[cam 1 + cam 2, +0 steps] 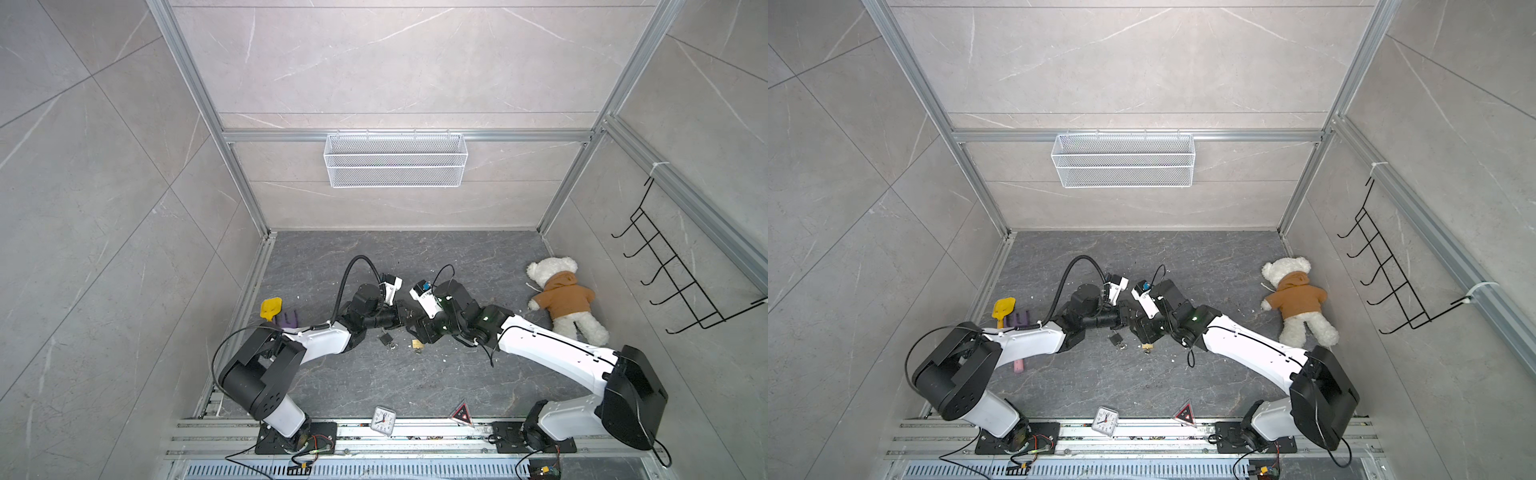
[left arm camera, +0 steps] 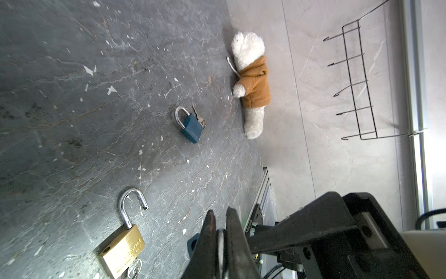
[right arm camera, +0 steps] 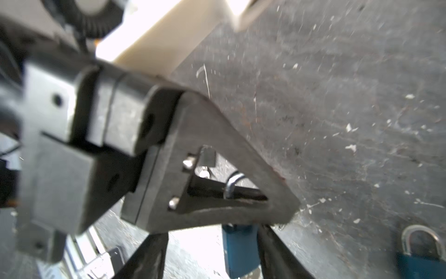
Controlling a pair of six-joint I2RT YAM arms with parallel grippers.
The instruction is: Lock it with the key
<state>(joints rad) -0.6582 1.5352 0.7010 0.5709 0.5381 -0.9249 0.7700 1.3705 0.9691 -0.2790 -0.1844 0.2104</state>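
My left gripper (image 2: 220, 212) is shut on the silver shackle (image 3: 233, 183) of a blue padlock (image 3: 239, 248), which it holds above the floor. My right gripper (image 3: 212, 232) is open: its fingers (image 3: 277, 251) stand wide on either side of that padlock's body, with a gap on one side. Both grippers meet at mid-floor in both top views (image 1: 405, 318) (image 1: 1130, 319). A brass padlock (image 2: 121, 248) lies close by, its shackle open and a key (image 2: 134, 268) in its underside. Another blue padlock (image 2: 190, 125), shackle closed, lies farther off with keys beside it.
A dark padlock (image 1: 386, 340) lies just in front of the left gripper. A teddy bear (image 1: 561, 297) in a brown hoodie lies by the right wall, and yellow and purple toys (image 1: 276, 311) by the left. A clock (image 1: 383, 420) and a red triangle (image 1: 460, 413) stand at the front rail.
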